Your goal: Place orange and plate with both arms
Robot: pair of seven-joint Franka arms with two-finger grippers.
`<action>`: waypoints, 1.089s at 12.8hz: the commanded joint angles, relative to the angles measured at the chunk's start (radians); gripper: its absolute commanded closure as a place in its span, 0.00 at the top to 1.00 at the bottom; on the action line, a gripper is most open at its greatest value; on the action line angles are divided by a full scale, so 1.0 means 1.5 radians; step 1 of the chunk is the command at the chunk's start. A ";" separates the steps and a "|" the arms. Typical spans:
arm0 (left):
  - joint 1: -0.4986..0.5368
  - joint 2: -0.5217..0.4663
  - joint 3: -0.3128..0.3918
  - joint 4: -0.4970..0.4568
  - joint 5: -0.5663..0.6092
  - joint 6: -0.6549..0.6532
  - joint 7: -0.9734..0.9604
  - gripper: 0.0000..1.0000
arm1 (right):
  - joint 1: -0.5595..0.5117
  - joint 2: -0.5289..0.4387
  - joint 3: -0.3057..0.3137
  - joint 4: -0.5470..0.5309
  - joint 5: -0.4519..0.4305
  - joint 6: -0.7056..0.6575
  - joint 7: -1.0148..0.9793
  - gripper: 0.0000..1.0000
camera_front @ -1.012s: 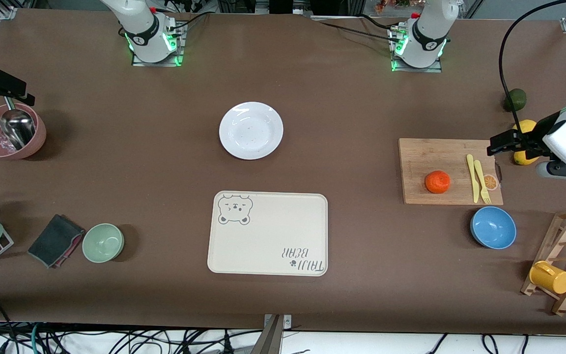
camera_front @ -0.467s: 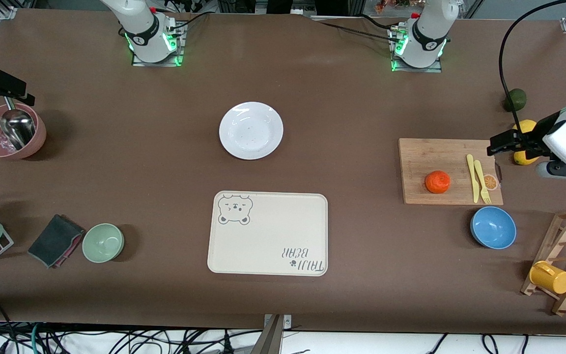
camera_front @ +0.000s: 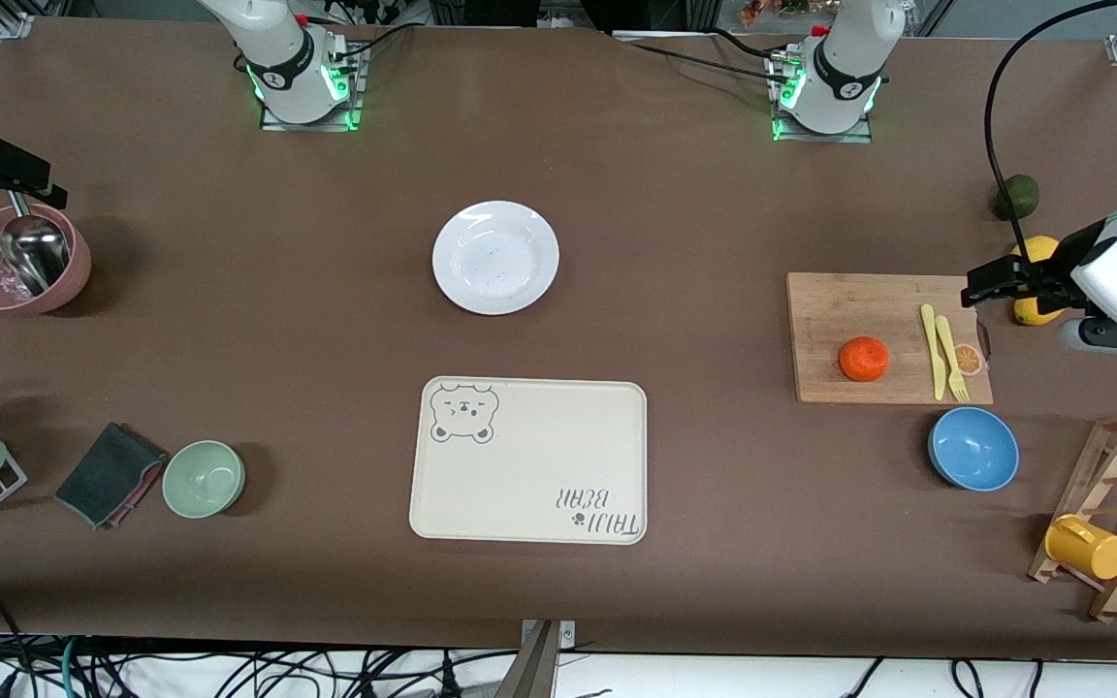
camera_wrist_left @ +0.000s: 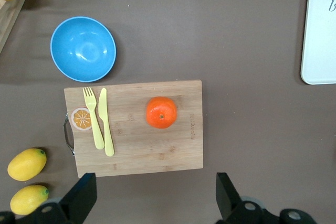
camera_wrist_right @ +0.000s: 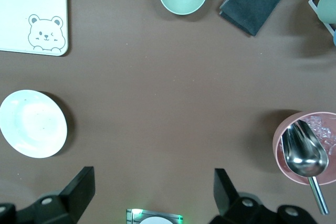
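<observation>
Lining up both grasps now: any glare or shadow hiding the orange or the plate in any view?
Front view: the orange is evenly lit and sharp; the plate shows soft sheen, rim still clear. Left wrist view: the orange casts only a slight shadow. Right wrist view: the plate has a dark shadow along one edge.

Both arms are glossy white with black ring joints; green lights glow at their bases (camera_front: 306, 92), which sit on metal plates. Black cables trail off. The grippers' fingers (camera_wrist_left: 79, 198) are matte black.
</observation>
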 commanded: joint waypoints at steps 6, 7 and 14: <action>0.004 0.006 -0.001 0.011 -0.019 -0.008 0.006 1.00 | -0.002 -0.009 -0.010 -0.005 0.003 -0.004 -0.007 1.00; 0.004 0.006 -0.001 0.011 -0.019 -0.008 0.007 1.00 | -0.002 -0.009 -0.010 -0.005 0.002 -0.004 -0.007 1.00; 0.004 0.017 0.000 0.015 -0.019 -0.006 0.006 1.00 | -0.001 -0.007 -0.008 -0.007 0.003 -0.004 -0.006 1.00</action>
